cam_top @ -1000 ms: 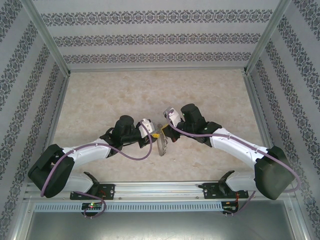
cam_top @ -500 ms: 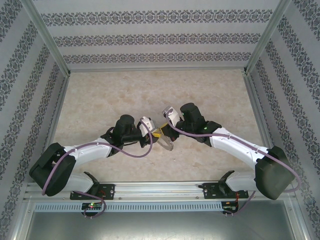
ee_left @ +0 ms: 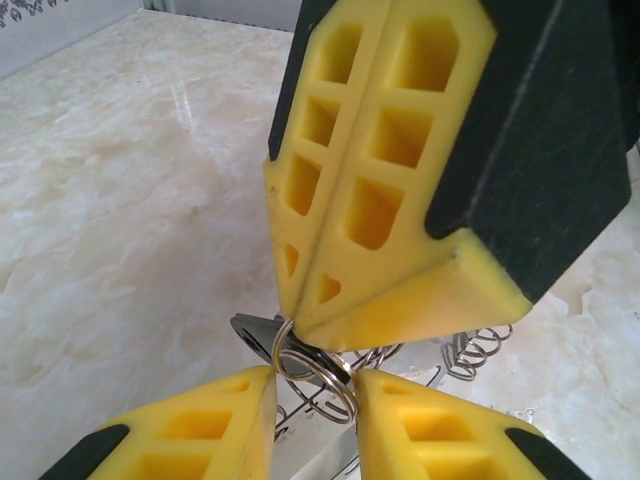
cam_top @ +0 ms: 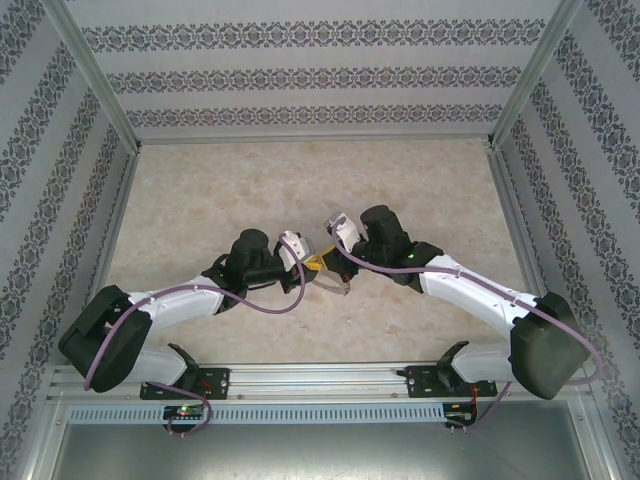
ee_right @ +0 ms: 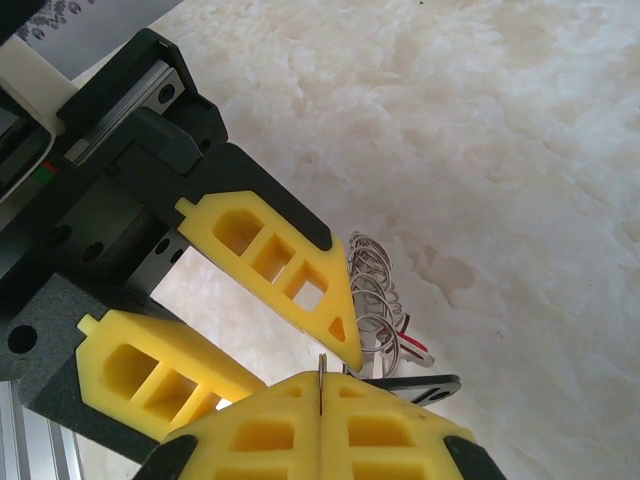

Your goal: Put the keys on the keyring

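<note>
Over the middle of the table my two grippers meet tip to tip. My right gripper [ee_right: 320, 380] is shut on a key seen edge-on, and the key's dark tag [ee_right: 425, 385] sticks out sideways. In the left wrist view that dark tag [ee_left: 252, 335] pokes out from the right gripper's closed fingers [ee_left: 380, 290]. My left gripper [ee_left: 312, 388] has its fingertips on both sides of a small silvery ring [ee_left: 318, 378] of the keyring. The keyring [ee_right: 375, 290], a string of wire rings, hangs below. A red tag [ee_right: 415, 347] hangs among the rings.
The marble-patterned table [cam_top: 200, 200] lies under both arms. Patterned walls with metal posts [cam_top: 95, 75] close in the back and both sides. A metal rail [cam_top: 320, 378] carrying both arm bases runs along the near edge.
The hanging keyring has swung up and to the right, from below the left gripper toward the right one. Both arms have barely shifted.
</note>
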Robot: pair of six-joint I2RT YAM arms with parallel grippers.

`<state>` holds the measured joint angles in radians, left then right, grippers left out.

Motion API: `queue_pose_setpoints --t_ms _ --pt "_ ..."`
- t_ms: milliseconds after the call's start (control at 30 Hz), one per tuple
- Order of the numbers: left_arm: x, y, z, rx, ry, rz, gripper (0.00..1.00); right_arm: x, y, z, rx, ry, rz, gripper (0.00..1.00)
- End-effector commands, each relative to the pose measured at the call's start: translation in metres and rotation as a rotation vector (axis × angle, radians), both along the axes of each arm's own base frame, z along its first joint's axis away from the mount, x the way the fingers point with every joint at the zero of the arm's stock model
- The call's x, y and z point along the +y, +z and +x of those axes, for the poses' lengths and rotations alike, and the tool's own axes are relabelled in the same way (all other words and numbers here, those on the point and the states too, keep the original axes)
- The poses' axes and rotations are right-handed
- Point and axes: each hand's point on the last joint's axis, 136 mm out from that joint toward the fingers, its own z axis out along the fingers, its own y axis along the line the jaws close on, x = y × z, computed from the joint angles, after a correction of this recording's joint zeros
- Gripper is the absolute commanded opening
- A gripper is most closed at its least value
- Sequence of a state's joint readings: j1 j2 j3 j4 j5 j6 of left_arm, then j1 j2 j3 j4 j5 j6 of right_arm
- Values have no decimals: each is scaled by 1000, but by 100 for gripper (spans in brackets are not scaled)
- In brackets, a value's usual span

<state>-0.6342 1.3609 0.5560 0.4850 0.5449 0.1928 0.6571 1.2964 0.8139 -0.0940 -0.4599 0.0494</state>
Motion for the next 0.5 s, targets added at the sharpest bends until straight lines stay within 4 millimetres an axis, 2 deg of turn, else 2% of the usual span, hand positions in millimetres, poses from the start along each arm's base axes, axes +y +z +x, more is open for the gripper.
queue_pose_setpoints --t_ms 0,333,467 --pt "-2 6 1 -33 -2 12 26 4 19 2 -53 12 28 0" --pt "0 4 -2 -43 -13 34 26 4 21 4 -56 6 29 0" --pt "0 3 -1 -43 -14 41 17 4 19 3 -51 7 26 0"
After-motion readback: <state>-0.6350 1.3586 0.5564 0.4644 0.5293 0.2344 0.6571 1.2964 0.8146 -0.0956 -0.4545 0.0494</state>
